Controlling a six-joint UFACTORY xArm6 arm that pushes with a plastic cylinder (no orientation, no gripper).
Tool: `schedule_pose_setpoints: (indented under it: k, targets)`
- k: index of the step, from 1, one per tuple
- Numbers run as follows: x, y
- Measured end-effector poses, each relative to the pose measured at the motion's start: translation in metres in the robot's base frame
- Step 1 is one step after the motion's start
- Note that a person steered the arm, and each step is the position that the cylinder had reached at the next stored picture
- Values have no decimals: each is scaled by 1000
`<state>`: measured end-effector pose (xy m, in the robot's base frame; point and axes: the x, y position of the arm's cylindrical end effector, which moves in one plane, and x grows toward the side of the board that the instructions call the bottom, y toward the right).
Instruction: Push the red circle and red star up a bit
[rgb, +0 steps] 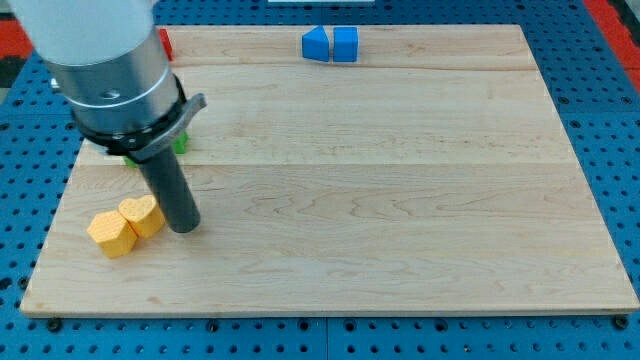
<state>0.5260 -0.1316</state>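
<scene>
The arm's big grey housing (105, 60) runs off the view's top edge and blocks the board's upper-left corner. Just a sliver of a red block (166, 44) peeks out at the housing's right side, shape impossible to call. Below the dark collar, scraps of a green block (180, 143) show, most of it covered, shape unclear too. My tip (186, 228) sits just right of the yellow heart (143, 215), but whether they touch can't be told. The board's (400, 200) bottom-left corner shows clearly.
</scene>
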Motion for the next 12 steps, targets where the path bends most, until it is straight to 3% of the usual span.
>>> schedule_pose_setpoints:
  k: [1,2,3,4,6,7,9,12]
  targets:
    - [32,12]
    - [68,-31]
    - [64,-126]
    - [51,-170]
    - [39,-172]
    - [5,-172]
    - [-104,-172]
    - [-243,-134]
